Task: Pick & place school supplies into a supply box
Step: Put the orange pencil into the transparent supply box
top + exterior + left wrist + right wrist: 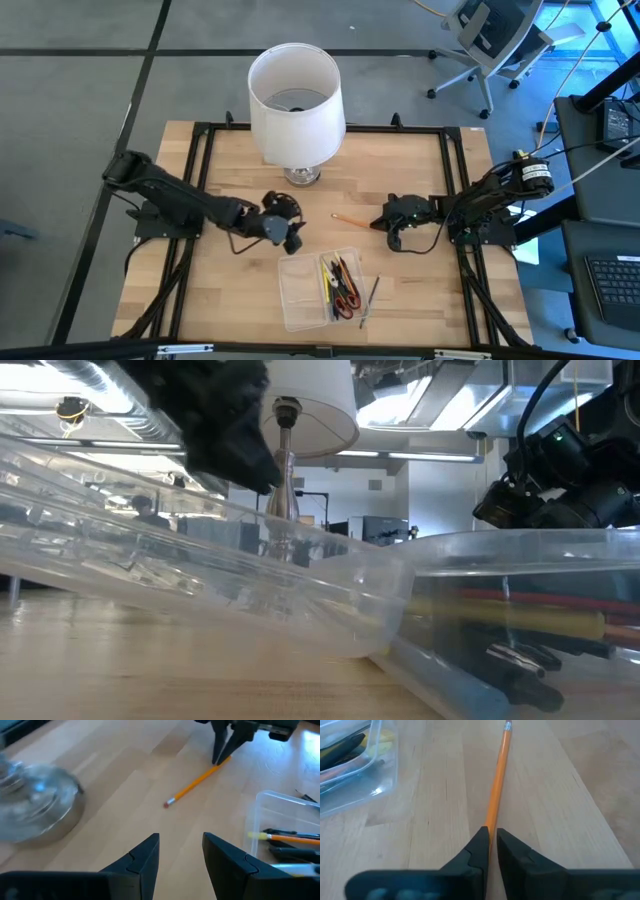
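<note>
Right gripper (491, 845) pinched on orange pencil (498, 785) end, pencil flat on surface ahead | left gripper (181, 857) part open, moving | clear supply box (350, 775) beside right gripper | risk: end-grip lets pencil pivot, miss box.

Pencil (498, 790) lies on table (230, 290), one end between right gripper (491, 844) fingers. Supply box (300, 295) sits near that gripper, pens (338, 285) inside. Left gripper (181, 855) faces the pencil, apart.

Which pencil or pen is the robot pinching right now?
The long orange wooden pencil lying on the table. The right tool is shut on its tip; most other pens lie inside the clear plastic box.
</note>
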